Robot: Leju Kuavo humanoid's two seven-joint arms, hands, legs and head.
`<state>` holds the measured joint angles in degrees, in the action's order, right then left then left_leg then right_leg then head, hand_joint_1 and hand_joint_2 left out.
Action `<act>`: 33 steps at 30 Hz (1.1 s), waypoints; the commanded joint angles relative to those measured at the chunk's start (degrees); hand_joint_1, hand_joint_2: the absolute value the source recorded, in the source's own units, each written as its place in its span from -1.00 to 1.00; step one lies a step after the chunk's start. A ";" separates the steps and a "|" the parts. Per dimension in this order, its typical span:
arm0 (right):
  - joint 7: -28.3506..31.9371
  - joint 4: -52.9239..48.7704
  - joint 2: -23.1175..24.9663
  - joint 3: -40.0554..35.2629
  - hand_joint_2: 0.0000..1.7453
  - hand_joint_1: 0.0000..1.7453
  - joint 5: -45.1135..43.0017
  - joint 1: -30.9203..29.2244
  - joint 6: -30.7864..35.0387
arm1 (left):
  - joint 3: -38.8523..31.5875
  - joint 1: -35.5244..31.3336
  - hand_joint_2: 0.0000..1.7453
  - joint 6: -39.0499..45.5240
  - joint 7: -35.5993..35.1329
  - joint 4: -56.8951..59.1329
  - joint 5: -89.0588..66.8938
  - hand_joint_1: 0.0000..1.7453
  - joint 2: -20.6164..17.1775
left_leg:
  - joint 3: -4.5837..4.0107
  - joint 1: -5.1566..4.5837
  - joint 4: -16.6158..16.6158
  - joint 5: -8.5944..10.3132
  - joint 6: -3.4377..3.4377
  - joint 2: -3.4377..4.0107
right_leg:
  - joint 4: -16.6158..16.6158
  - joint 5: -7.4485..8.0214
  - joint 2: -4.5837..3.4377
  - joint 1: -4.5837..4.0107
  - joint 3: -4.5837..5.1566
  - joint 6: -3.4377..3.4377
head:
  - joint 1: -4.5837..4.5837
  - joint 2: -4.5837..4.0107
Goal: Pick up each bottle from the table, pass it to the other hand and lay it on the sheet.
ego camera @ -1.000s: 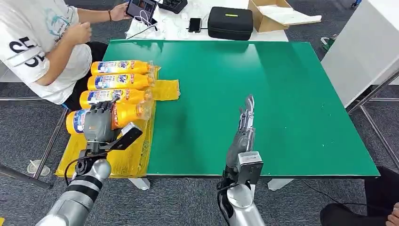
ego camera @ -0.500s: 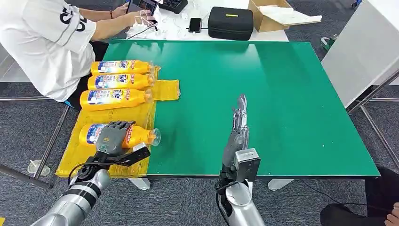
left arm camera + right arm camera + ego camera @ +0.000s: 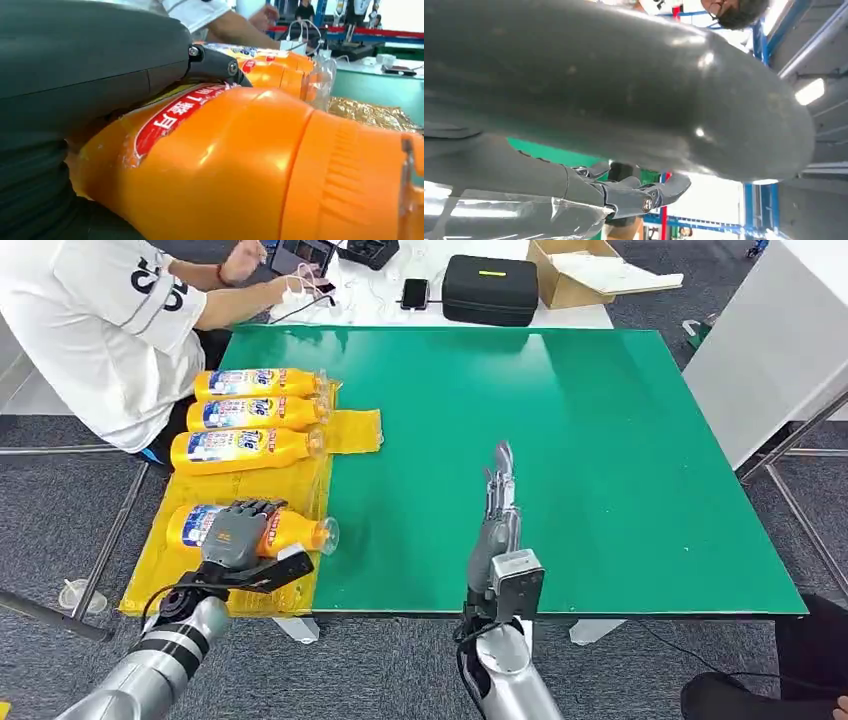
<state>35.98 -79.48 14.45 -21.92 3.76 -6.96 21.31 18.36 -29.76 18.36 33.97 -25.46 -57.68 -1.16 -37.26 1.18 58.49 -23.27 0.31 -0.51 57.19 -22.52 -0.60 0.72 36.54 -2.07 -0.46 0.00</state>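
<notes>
Our left robot hand [image 3: 238,533] lies curled over an orange detergent bottle [image 3: 285,531], gripping it where it rests on the yellow sheet [image 3: 255,585]. Three more bottles [image 3: 255,414] lie beyond it. Our right robot hand [image 3: 497,502] hovers over the green surface [image 3: 600,440], fingers straight, holding nothing.

Since a second ago we see the left hand [image 3: 238,532] carry the fourth bottle [image 3: 262,531] from beside the third down to the sheet's [image 3: 262,488] near part; it lies there, fingers over it. Right hand [image 3: 497,510] shifts left slightly. The person [image 3: 95,325] leans toward the far table.
</notes>
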 commanded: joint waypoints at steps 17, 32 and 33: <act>-1.94 11.24 0.70 1.13 -1.00 -1.00 -1.81 -3.68 -2.84 | 1.30 2.23 -1.00 -16.61 4.09 0.40 8.53 -1.00 -1.68 | 0.50 -0.03 -0.09 0.00 -0.06 -0.22 | -0.08 -0.03 0.24 0.01 -0.59 0.04 | 0.00 0.02; -0.83 9.19 1.33 1.96 -1.00 -1.00 1.53 -1.14 1.55 | -8.62 17.05 -1.00 -14.73 6.03 -40.03 51.28 -1.00 3.73 | 0.71 -0.04 -0.11 -0.01 -0.10 -0.21 | -0.12 -0.07 0.29 0.00 -0.80 0.05 | 0.00 0.00; -0.73 7.51 1.44 1.51 -1.00 -1.00 3.28 0.02 2.94 | -12.09 18.43 1.00 -8.70 6.03 -46.39 51.37 -1.00 7.08 | 0.68 -0.05 -0.08 -0.04 -0.14 -0.33 | -0.10 -0.13 0.43 0.01 -0.81 0.04 | 0.00 0.00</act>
<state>34.38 -71.10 15.58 -20.85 2.08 -8.51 18.80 19.67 -24.42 -5.89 40.50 -37.18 -26.20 -4.74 -36.78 1.17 58.47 -23.17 0.32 -0.94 57.18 -22.57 -0.12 0.73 35.97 -2.07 -0.46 0.00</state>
